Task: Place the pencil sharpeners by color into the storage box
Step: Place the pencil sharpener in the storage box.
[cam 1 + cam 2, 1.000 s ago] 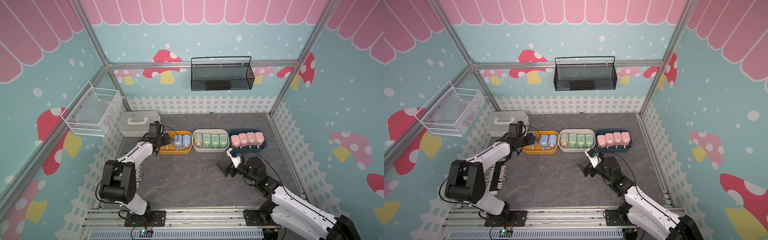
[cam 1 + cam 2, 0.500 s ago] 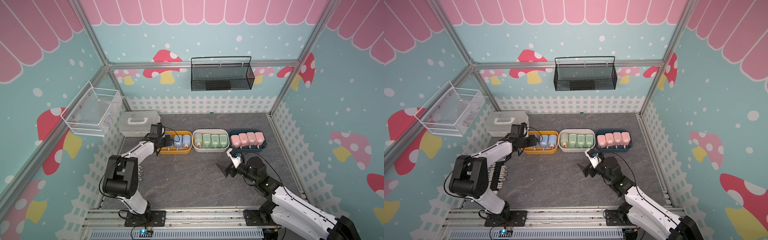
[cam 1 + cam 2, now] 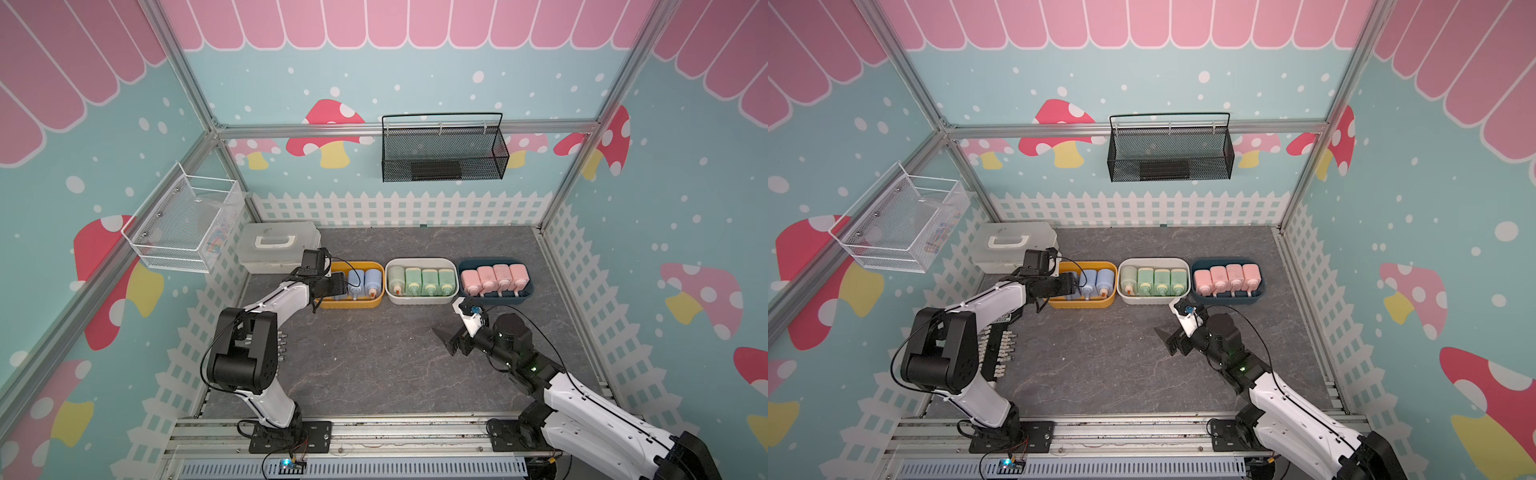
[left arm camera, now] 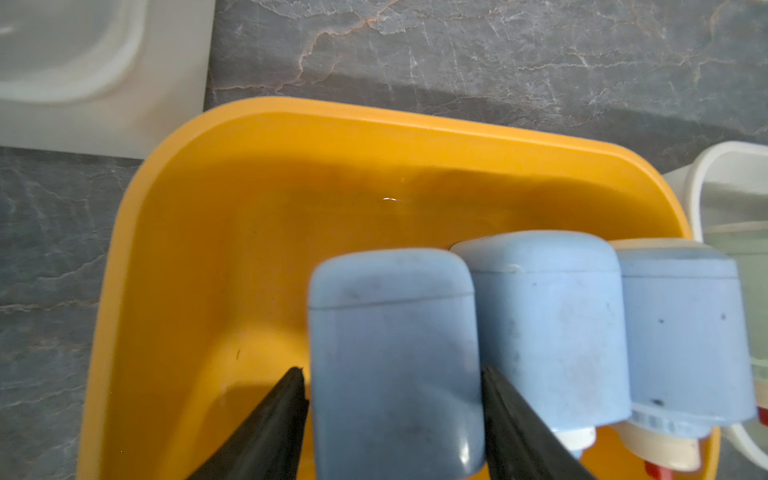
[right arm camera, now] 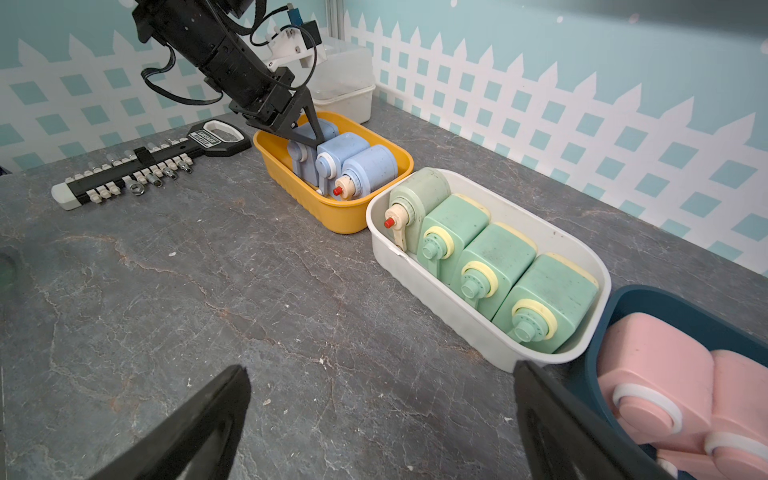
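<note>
Three blue pencil sharpeners lie side by side in the yellow box [image 3: 349,305]. My left gripper [image 4: 391,370] reaches into that box and stands open astride the leftmost blue sharpener [image 4: 395,353], with a thin gap at one finger. Several green sharpeners [image 3: 419,280] fill the white box [image 3: 419,300], and several pink ones [image 3: 494,276] fill the dark blue box [image 3: 496,296]. My right gripper [image 3: 446,320] hovers low over the table in front of the white and dark blue boxes, open wide and holding nothing [image 5: 380,368].
A translucent lidded case [image 3: 278,251] stands behind the yellow box at the back left. A black-and-white bar tool with pegs [image 5: 145,166] lies on the table by the left arm. A black mesh basket [image 3: 442,151] and a white wire basket [image 3: 183,224] hang on the walls.
The left jaws have spread a little off the blue sharpener inside the yellow box, and the left elbow has shifted slightly. The right arm has not moved.
</note>
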{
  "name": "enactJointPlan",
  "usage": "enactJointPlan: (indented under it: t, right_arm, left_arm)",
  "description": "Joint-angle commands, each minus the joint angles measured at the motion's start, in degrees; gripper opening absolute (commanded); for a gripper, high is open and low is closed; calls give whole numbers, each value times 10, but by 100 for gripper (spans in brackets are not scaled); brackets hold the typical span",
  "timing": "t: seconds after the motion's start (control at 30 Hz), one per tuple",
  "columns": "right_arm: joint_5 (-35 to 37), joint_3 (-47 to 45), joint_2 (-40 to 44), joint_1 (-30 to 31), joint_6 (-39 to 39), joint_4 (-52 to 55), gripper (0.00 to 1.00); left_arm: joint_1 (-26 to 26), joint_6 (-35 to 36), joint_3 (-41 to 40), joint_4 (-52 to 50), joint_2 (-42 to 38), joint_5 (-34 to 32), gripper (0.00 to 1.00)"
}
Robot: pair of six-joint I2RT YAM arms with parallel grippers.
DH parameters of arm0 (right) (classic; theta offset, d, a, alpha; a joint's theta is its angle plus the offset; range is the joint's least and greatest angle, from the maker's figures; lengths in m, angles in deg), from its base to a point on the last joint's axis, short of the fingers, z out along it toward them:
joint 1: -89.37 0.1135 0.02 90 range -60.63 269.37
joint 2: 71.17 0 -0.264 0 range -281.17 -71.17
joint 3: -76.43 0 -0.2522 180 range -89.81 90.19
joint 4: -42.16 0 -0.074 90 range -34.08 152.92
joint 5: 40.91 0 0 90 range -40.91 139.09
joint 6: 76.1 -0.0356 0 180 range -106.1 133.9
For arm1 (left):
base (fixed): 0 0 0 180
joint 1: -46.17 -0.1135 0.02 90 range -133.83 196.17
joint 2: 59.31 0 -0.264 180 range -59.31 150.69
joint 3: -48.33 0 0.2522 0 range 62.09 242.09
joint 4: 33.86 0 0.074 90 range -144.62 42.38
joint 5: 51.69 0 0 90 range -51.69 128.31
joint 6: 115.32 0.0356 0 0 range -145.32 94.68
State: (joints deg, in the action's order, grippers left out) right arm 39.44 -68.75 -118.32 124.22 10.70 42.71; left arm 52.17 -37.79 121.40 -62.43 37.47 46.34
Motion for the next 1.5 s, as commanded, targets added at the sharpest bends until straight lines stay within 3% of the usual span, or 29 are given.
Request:
enactJointPlan:
  t: [0.0, 0.4, 0.57, 0.83, 1.17, 1.47]
  right_arm:
    - [-2, 3, 7, -2, 6, 10, 99]
    - [-4, 7, 6, -2, 9, 13, 99]
    - [-5, 9, 6, -3, 12, 15, 98]
    - [-5, 8, 4, -2, 13, 21, 99]
    - [-1, 4, 13, -2, 12, 25, 98]
    - [86, 6, 13, -3, -4, 33, 99]
  left_arm:
    - [-4, 10, 25, -10, 16, 10, 69]
    - [-6, -30, 26, 1, 0, 39, 78]
    - [-7, -69, 33, 15, -5, 59, 99]
    - [-7, -121, 30, 49, 21, 113, 99]
    - [-3, -135, 25, 58, 35, 115, 99]
    - [-3, -111, 12, 27, -25, 38, 99]
